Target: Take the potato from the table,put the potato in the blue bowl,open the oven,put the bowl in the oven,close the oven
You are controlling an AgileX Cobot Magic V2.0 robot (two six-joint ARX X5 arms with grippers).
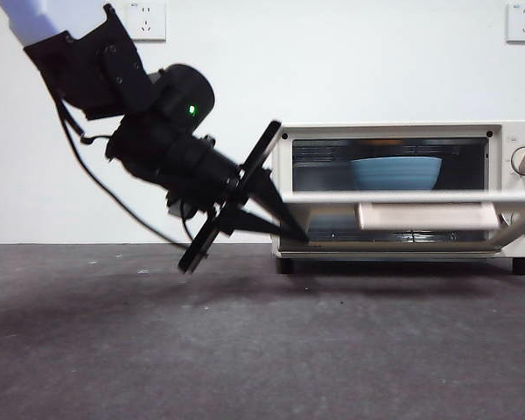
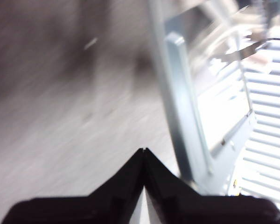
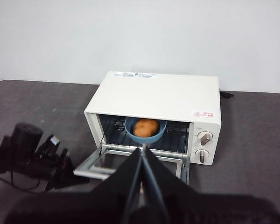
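The left gripper [image 1: 290, 234], jaws pressed together on nothing, noses under the left corner of the cream-white toaster oven's [image 3: 163, 100] drop-down glass door [image 1: 402, 210]. That hinged door looks light and stiff; I'd push up from under its edge. On the rack inside sits the deep matte blue bowl [image 3: 145, 134] with the orange-brown potato [image 3: 145, 127]. The right gripper [image 3: 143, 150], also clenched empty, waits above the dark grey table [image 3: 252, 140].
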